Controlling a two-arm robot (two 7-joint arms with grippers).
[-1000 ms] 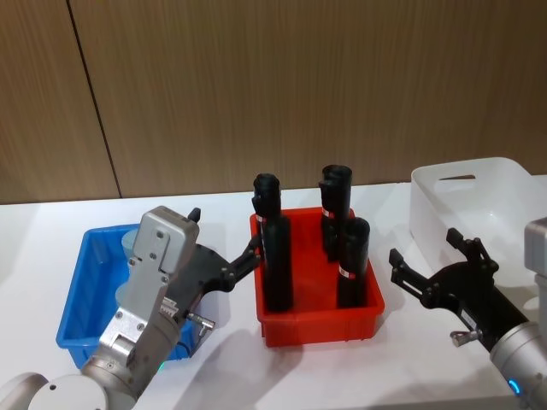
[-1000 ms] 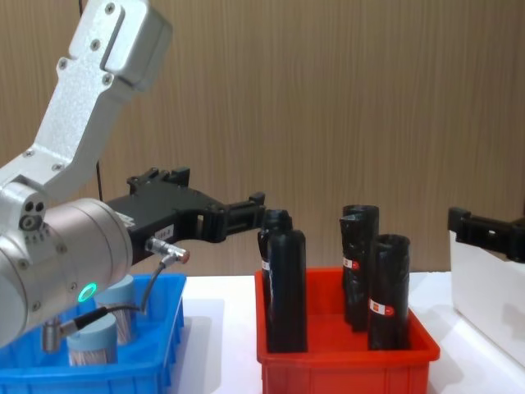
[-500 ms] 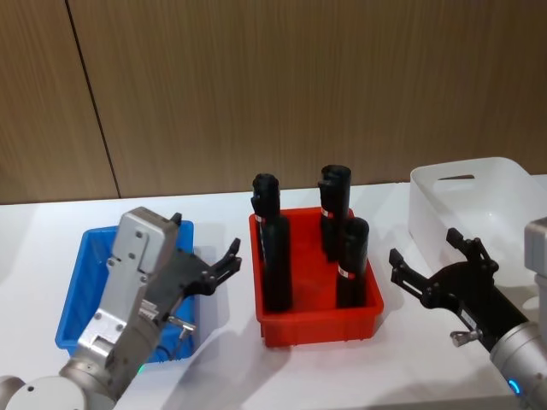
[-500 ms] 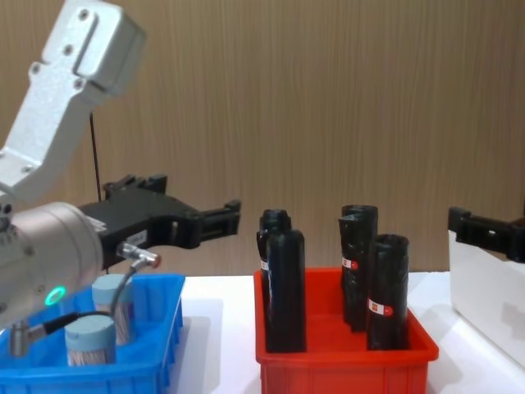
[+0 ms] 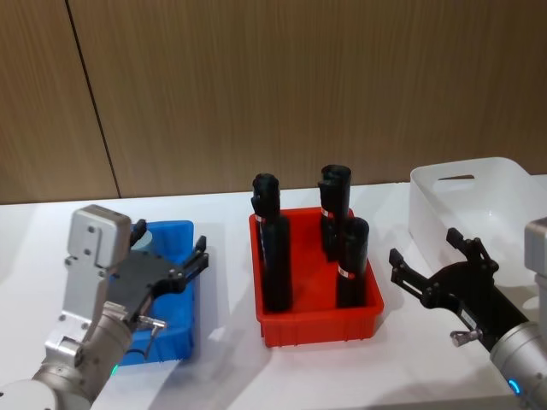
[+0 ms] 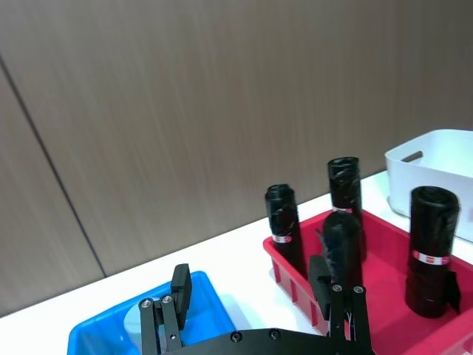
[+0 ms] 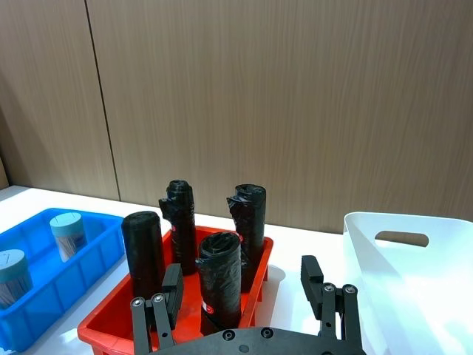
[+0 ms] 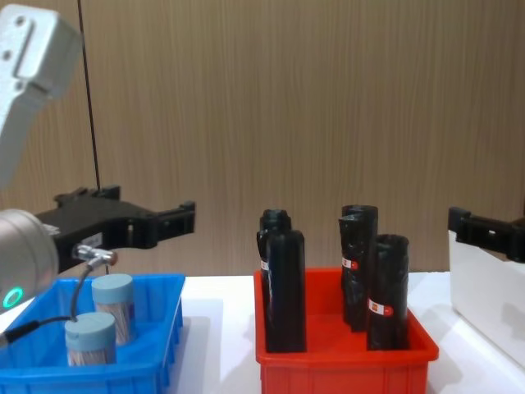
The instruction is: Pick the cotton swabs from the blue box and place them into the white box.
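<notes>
Two cotton swabs jars with pale blue lids (image 8: pixel 112 308) (image 8: pixel 90 338) stand in the blue box (image 8: pixel 131 373) at the table's left; the right wrist view shows the same cotton swabs (image 7: pixel 66 233) in the blue box (image 7: pixel 92 255). My left gripper (image 5: pixel 171 243) hovers above the blue box (image 5: pixel 181 329), open and holding nothing, and hides most of a lid. The white box (image 5: pixel 479 196) stands at the far right. Just in front of it, to its left, my right gripper (image 5: pixel 425 248) stays open and holds nothing.
A red bin (image 5: pixel 316 329) with four tall black rolls (image 5: pixel 276 248) stands between the blue and white boxes. A wooden wall rises behind the white table. Bare table lies in front of the red bin.
My left gripper has drawn back to the left, from beside the red bin's black rolls to above the blue box, still open. The right arm has not moved.
</notes>
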